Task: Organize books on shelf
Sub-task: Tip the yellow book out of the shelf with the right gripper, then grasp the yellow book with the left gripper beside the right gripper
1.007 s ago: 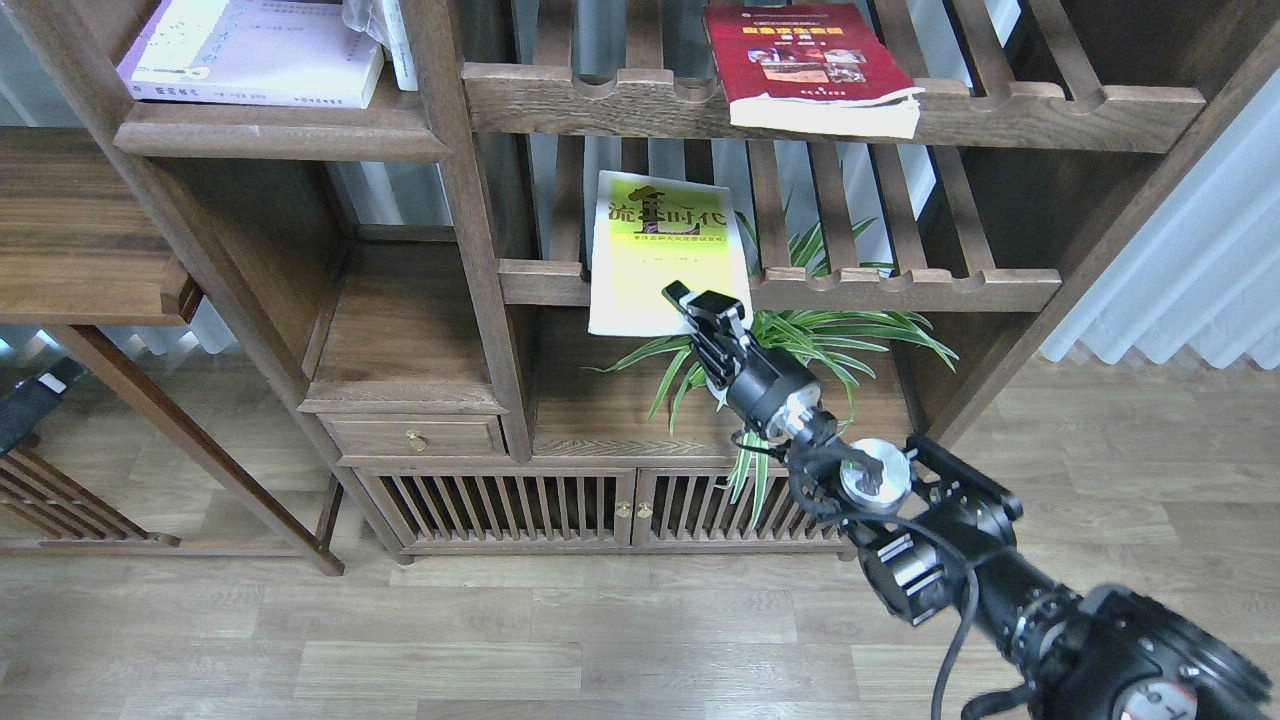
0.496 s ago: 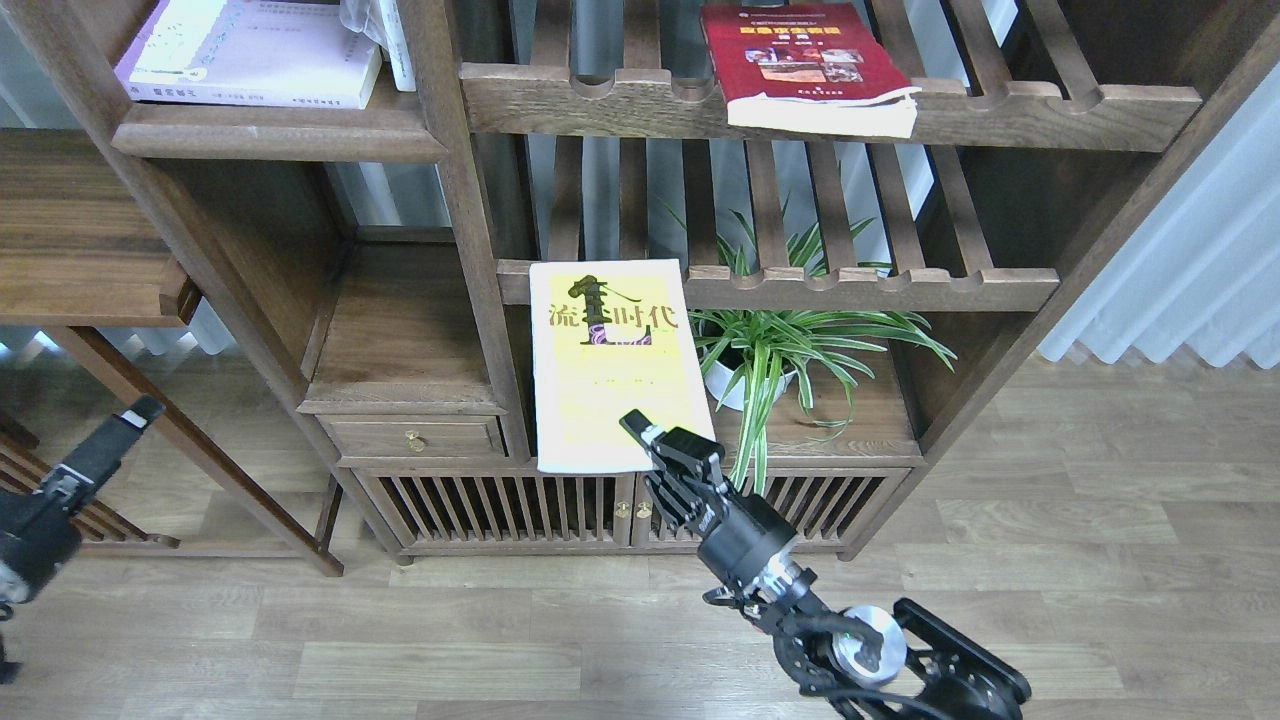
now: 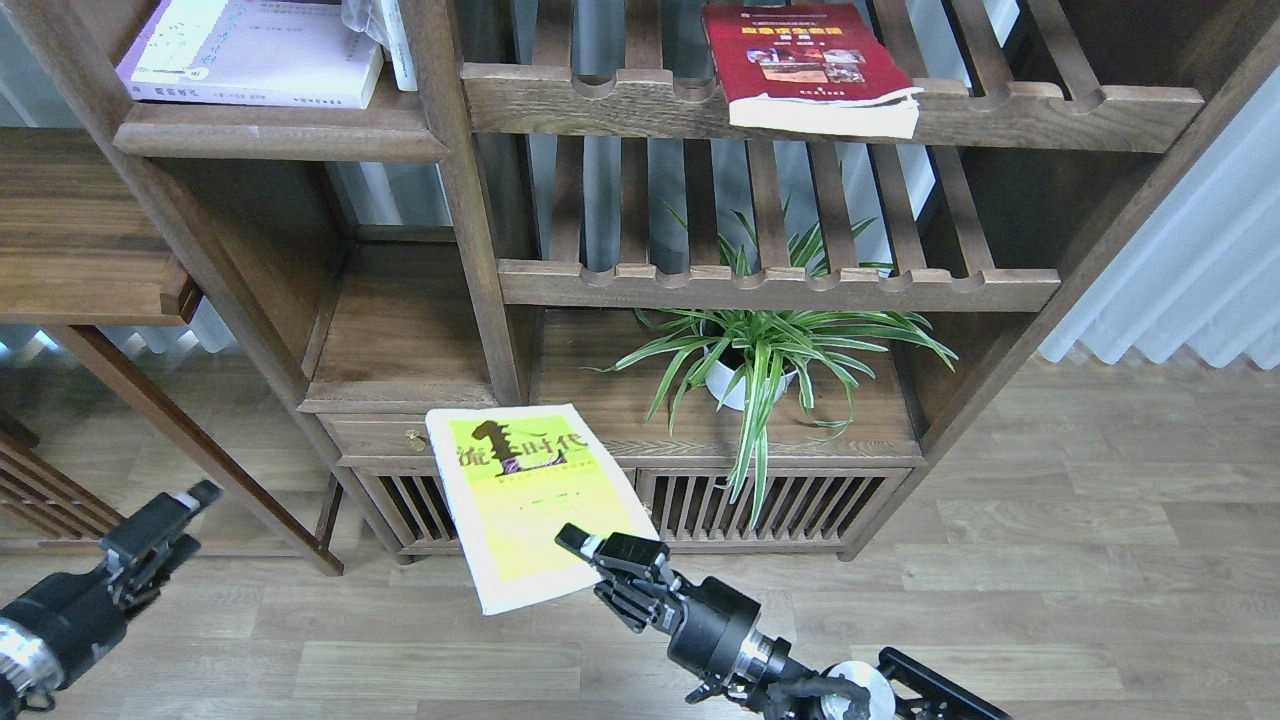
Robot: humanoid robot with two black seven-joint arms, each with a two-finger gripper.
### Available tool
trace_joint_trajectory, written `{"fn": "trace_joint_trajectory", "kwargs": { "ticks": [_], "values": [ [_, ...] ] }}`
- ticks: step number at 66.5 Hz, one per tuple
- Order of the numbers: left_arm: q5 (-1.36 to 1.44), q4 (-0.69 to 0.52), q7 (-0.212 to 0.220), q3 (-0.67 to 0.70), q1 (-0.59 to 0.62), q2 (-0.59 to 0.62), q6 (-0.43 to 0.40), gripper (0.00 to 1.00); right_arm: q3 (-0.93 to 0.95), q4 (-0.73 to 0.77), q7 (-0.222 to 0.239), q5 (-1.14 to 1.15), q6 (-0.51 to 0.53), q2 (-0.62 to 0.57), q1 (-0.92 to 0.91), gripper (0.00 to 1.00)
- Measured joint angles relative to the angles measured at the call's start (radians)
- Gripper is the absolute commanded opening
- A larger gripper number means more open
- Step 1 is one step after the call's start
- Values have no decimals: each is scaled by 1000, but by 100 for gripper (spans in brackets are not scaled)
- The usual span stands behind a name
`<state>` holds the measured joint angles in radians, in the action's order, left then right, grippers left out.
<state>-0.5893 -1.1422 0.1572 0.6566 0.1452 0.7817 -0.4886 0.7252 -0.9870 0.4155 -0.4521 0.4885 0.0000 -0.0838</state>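
Observation:
My right gripper (image 3: pixel 585 548) is shut on the lower right corner of the yellow-green book (image 3: pixel 520 490) and holds it in the air, low in front of the cabinet doors, tilted to the left. My left gripper (image 3: pixel 165 525) is open and empty at the lower left, well apart from the book. The pale lilac-white book (image 3: pixel 250 50) lies flat on the solid dark-brown shelf (image 3: pixel 280 135) at the top left. The dark red book (image 3: pixel 810 60) lies on the upper slatted rack at the top right, overhanging its front rail.
A potted spider plant (image 3: pixel 760 350) stands on the cabinet top under the lower slatted rack (image 3: pixel 780 288). A small drawer (image 3: pixel 415 435) and slatted cabinet doors (image 3: pixel 760 505) are below. A wooden side table (image 3: pixel 80 250) stands at the left. The floor is wood.
My right gripper pulled the yellow-green book off the lower slatted rack and carried it down and to the left. My left gripper came further into view at the lower left.

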Motion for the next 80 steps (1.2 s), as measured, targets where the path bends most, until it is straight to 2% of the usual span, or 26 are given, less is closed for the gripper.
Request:
{"fn": "trace_joint_trajectory", "kwargs": {
  "ticks": [3, 22, 39, 50, 80],
  "values": [
    [-11, -5, -1, -21, 18, 5, 0, 99, -17, 13, 25, 8, 0, 0, 0, 6],
    [-39, -51, -3, -62, 47, -34, 0, 99, -46, 81, 70, 13, 0, 0, -22, 7],
    [-40, -53, -1, -164, 44, -86, 0, 99, -55, 96, 73, 12, 0, 0, -49, 6],
    [-40, -53, -1, -183, 44, -109, 0, 99, -61, 104, 73, 9, 0, 0, -61, 6],
    [-58, 39, -8, -197, 77, -307, 0, 98, -61, 102, 73, 7, 0, 0, -52, 7]
  ]
}}
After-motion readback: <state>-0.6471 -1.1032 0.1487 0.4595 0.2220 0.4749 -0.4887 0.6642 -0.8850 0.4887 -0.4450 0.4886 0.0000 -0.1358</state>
